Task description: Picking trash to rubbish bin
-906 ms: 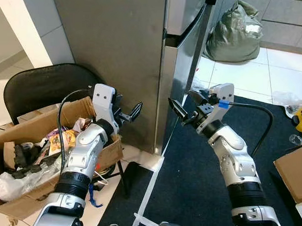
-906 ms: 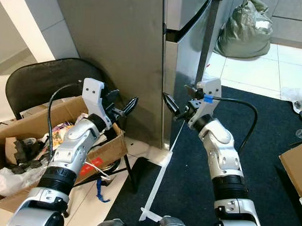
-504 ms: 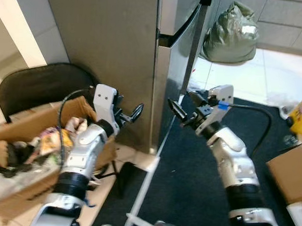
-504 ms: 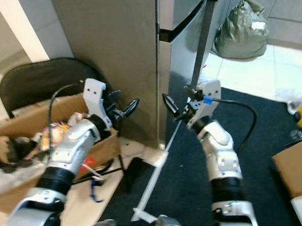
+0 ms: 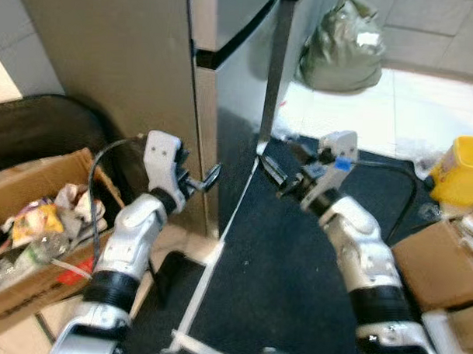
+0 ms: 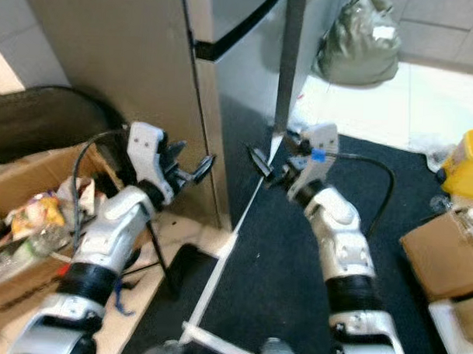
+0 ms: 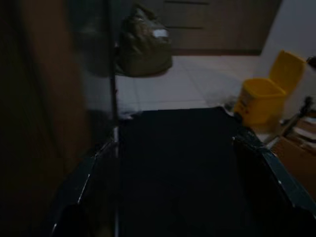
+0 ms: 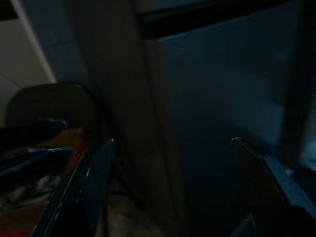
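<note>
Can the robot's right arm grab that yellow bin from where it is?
Probably not yet. The right gripper hangs open by the fridge, pointing away from the yellow bin, which sits far off to its right past the dark carpet. Nothing blocks the way; it must turn first.

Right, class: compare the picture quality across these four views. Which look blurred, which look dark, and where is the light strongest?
Both eye views are softly blurred; the cardboard box of trash smears most. Brightest is the tiled floor beside the green bag. The left wrist view is dim, though the yellow bin reads clearly. The right wrist view is darkest, the fridge barely legible.
</note>
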Robot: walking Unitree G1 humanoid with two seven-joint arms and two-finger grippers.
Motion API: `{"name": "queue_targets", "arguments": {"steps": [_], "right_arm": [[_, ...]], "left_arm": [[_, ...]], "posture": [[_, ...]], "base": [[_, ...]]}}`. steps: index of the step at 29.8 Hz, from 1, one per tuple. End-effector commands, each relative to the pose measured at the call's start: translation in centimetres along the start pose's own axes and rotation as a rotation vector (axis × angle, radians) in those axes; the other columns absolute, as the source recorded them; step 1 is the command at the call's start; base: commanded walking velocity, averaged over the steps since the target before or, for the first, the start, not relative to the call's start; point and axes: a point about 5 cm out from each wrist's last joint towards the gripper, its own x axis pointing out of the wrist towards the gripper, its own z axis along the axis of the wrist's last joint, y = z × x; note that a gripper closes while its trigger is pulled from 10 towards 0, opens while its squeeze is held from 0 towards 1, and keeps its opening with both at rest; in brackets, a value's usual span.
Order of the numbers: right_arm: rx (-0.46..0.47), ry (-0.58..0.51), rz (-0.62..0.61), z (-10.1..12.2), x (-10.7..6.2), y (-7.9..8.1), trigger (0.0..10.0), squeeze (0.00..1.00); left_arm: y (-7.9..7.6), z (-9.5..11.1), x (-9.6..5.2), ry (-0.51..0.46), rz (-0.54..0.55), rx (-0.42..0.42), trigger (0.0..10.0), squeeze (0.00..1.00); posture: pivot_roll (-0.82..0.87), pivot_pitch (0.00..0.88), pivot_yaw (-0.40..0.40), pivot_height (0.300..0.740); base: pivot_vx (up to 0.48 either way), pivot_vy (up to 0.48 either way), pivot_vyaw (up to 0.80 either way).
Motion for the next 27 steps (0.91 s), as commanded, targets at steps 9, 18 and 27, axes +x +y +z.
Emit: {"name": "queue_targets", "arguments": {"steps": [9, 18, 27], "right_arm": [[-0.013, 0.038, 0.015, -0.3, 0.3, 0.4, 10.0, 0.00], [0.049, 0.065, 0.005, -0.7, 0.4, 0.2, 10.0, 0.00], [0.002, 0.094, 0.019, -0.8, 0.5, 0.2, 10.0, 0.00]], "left_arm": [[0.1, 0.0, 0.0, 0.000, 0.002, 0.000, 10.0, 0.00], [-0.1, 0.0, 0.1, -0.004, -0.013, 0.003, 10.0, 0.00], [-1.1, -0.7, 0.7, 0.045, -0.142, -0.040, 10.0, 0.00]], "posture": [[-0.06, 0.000, 0.028, 0.740], [-0.06, 0.000, 0.028, 0.740], [-0.07, 0.000, 0.025, 0.740]], "base": [[0.000, 0.000, -0.27], [0.000, 0.000, -0.80], [0.000, 0.000, -0.80]]}}
